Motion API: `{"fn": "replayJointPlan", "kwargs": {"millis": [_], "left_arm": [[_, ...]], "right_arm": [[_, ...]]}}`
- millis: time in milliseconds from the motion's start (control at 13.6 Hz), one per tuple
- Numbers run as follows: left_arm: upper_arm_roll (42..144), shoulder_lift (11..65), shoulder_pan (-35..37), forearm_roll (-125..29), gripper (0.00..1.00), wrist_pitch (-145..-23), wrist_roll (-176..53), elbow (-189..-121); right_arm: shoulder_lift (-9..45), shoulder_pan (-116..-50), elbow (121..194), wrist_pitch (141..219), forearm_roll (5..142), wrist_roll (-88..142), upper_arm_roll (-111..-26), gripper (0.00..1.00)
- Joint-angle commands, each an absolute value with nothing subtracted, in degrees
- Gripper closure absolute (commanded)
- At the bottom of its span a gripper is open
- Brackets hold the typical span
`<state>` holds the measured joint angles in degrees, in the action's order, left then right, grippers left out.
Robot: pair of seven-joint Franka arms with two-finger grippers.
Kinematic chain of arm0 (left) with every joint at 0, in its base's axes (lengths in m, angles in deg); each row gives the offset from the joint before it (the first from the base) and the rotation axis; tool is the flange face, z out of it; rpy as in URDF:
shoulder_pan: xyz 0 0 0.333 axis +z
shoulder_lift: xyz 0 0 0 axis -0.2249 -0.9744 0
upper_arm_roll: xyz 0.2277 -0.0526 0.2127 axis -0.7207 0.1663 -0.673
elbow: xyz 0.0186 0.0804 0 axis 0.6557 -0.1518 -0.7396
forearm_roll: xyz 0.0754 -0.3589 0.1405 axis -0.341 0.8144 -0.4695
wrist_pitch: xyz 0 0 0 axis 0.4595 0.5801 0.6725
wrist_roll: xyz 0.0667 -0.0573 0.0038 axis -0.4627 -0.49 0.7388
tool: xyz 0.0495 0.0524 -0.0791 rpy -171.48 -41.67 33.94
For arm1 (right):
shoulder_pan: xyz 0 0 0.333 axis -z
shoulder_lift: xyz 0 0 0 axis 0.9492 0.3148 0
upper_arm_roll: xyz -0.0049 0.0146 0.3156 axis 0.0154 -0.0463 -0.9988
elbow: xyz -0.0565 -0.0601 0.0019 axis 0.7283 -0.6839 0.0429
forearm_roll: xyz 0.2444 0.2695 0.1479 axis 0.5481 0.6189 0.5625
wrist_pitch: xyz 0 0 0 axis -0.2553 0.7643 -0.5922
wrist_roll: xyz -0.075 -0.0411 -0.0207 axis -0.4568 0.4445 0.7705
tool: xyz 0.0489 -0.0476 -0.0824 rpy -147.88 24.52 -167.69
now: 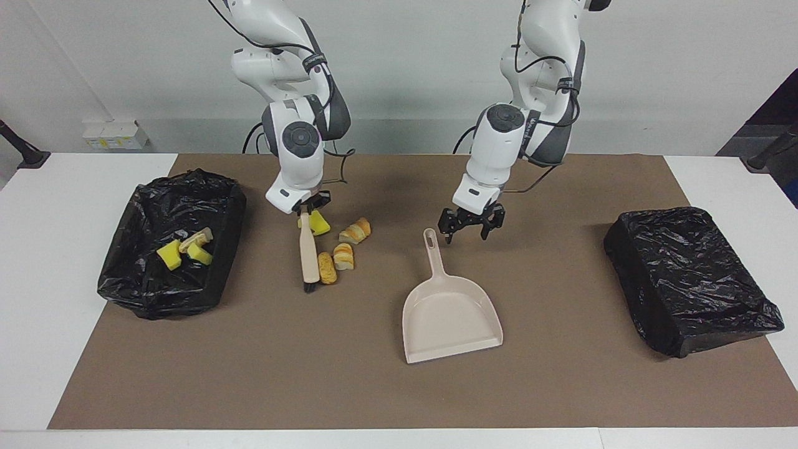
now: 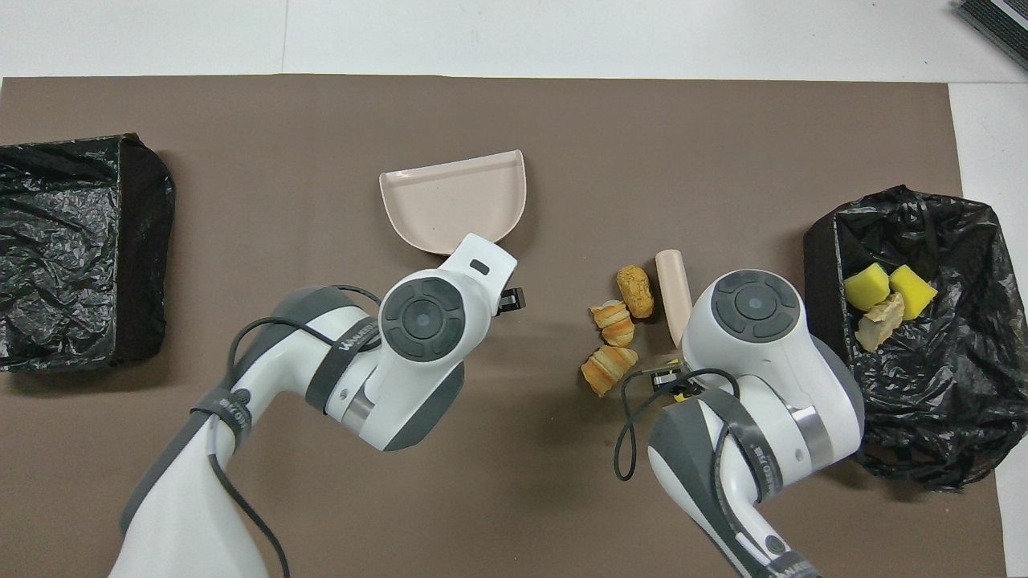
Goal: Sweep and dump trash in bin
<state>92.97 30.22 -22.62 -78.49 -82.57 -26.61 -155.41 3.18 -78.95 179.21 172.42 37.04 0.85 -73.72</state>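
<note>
My right gripper point(image 1: 305, 215) is shut on the top of the beige brush point(image 1: 307, 252), whose bristles rest on the mat. The brush point(image 2: 673, 285) presses against a brown piece of trash point(image 1: 326, 267). Two striped bread bits point(image 1: 343, 256) point(image 1: 355, 231) and a yellow sponge chunk point(image 1: 319, 222) lie close by. The black-lined bin point(image 1: 224, 243) at the right arm's end holds up to three more pieces point(image 2: 867, 285). My left gripper point(image 1: 471, 224) hangs open beside the handle tip of the beige dustpan point(image 1: 452, 315). From overhead, both grippers sit hidden under their wrists.
A second box wrapped in black plastic point(image 1: 692, 277) stands at the left arm's end of the brown mat. The dustpan point(image 2: 454, 201) lies flat with its mouth pointing away from the robots. White table shows around the mat.
</note>
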Motion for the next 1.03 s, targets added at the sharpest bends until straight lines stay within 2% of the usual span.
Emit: {"fn": "replayJointPlan", "kwargs": {"millis": [0,147,220,367,441,514,588,735,955], "left_arm": [[91.8,26.4,-23.9,-83.1,0.09,-81.9,-22.6,-150.7],[91.5,26.8,-23.2,-83.8,0.11,-81.9,-22.9,-150.7],[91.5,27.0,-22.7,-83.9,0.17,-81.7,-23.3,-150.7],[91.6,27.8,-22.4,-83.9,0.37,-80.9,-23.7,-150.7],[91.6,27.8,-22.5,-83.8,0.56,-80.7,-23.6,-150.8],[91.6,27.8,-22.6,-83.8,0.85,-80.7,-23.6,-151.0],[91.6,28.0,-22.6,-83.8,1.0,-80.8,-23.6,-151.3],[91.5,28.0,-22.3,-83.8,1.0,-81.2,-26.0,-151.1],[91.6,29.6,-18.1,-82.6,1.0,-79.5,-40.4,-150.8]], "right_arm": [[-2.5,-77.6,179.0,167.0,35.7,-2.1,-73.7,1.0],[-5.2,-77.3,182.2,164.8,33.5,-3.2,-73.8,1.0],[-7.4,-77.2,185.4,165.1,33.5,-3.2,-73.8,1.0],[-9.9,-76.8,189.9,165.5,34.2,-1.9,-74.0,1.0],[-9.3,-76.7,191.1,166.3,34.5,-1.5,-74.1,1.0],[-8.3,-76.8,191.9,167.7,35.2,-1.4,-74.1,1.0],[-7.3,-77.1,192.0,169.2,36.8,-1.4,-74.1,1.0],[-4.6,-77.9,192.7,172.8,39.9,-2.2,-74.1,1.0],[-2.0,-82.7,192.7,176.7,42.1,-2.3,-74.1,1.0]]}}
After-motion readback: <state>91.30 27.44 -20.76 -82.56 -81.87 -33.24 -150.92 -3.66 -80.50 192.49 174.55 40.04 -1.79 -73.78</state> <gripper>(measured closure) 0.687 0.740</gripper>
